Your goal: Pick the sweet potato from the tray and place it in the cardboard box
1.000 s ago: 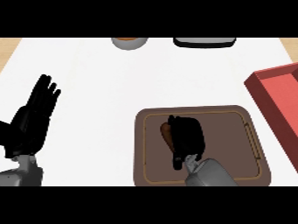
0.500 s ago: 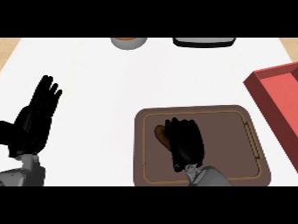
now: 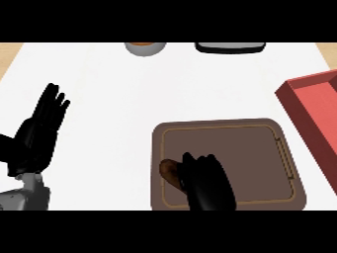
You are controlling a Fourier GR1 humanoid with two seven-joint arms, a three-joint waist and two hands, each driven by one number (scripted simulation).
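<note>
my right hand lay low over the brown tray, fingers reaching down across the sweet potato and covering most of it; only an orange-brown sliver showed at the left of my fingers, in the tray's near left part. whether those fingers were curled round it or merely laid flat on it i could not tell (the back of the hand hid the contact). my left hand rested at the left of the white counter, fingers straight and pointing up, holding nothing. the red box stood to the right of the tray, well apart from the sweet potato, its right side cut off by the frame. at the counter's far edge a grey bowl and a dark flat thing were both cut off, too little showing to name their contents.
</note>
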